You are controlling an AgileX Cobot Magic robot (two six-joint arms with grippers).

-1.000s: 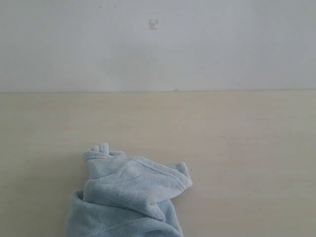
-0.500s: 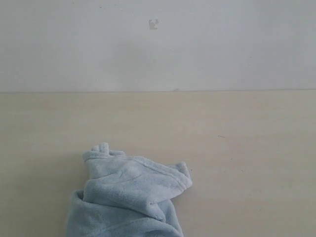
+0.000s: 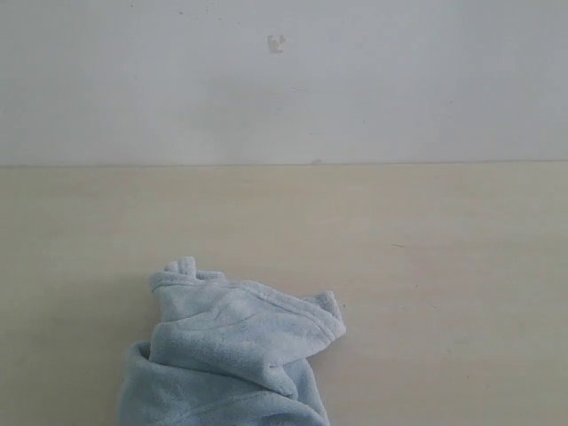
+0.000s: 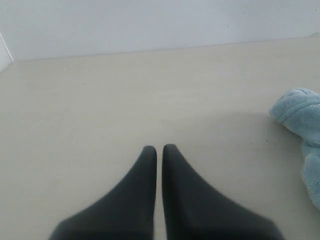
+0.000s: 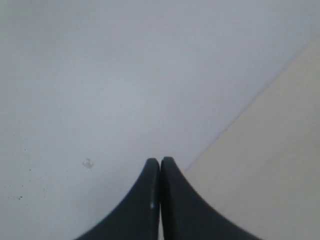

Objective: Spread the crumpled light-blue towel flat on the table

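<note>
pale light-blue fluffy terry towel [image 3: 232,355] lies bunched in folds at the lower left-centre of the exterior frame, cut off by its bottom edge, on the smooth pale beige wooden surface [image 3: 426,266]. no part of it is spread flat yet, so the whole task looks left to do. left tool [image 4: 159,149] and right tool [image 5: 160,161] are both closed on nothing, apart from it.

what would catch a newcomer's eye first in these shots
The crumpled light-blue towel stands out, heaped at the lower left of the exterior view on the plain beige table. Next come the two dark grippers: the left gripper points across the table with jaws together and the towel off to one side. The right gripper, jaws shut, faces the grey wall.
</note>
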